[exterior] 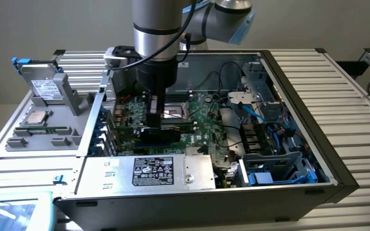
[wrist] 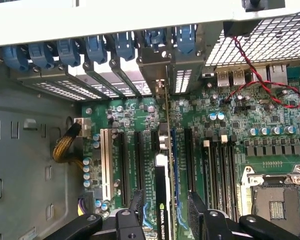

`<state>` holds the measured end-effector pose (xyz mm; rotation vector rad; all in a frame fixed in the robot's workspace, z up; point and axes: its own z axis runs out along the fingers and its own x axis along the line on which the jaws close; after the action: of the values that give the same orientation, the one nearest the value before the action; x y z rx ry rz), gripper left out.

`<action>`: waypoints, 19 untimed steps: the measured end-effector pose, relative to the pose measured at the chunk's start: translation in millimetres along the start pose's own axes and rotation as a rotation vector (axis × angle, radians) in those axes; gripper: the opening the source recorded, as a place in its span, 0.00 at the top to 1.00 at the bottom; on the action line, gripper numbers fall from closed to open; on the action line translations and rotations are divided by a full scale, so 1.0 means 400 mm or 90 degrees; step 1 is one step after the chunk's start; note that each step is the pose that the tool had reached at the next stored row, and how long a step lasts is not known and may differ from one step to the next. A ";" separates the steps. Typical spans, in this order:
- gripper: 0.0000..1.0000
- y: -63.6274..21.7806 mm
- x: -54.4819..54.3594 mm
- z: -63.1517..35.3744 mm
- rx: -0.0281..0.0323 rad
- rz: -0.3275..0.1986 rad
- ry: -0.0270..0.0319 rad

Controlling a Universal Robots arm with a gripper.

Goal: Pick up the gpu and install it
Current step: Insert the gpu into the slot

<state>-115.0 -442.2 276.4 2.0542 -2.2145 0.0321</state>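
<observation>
Pincer nearest wrist camera, jaws spread wide, one finger each side of gpu, not clamping it. Gpu stands on edge in motherboard slot, bracket toward rear slot covers. Judged light, stiff, fragile at edge connector; hold by long top edge of shroud, avoid circuitry.

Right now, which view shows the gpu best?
The wrist view: the gpu stands on edge in a motherboard slot between the open gripper fingers, its label readable. The exterior view shows it only as a dark block under the gripper.
</observation>
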 end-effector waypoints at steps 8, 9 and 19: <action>0.51 0.012 0.000 0.006 0.0084 -0.001 -0.0010; 0.51 0.013 0.000 0.007 0.0100 -0.001 -0.0014; 0.51 0.019 0.000 0.020 0.0180 -0.001 -0.0087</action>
<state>-123.3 -442.4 269.0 2.0770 -2.2329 0.0497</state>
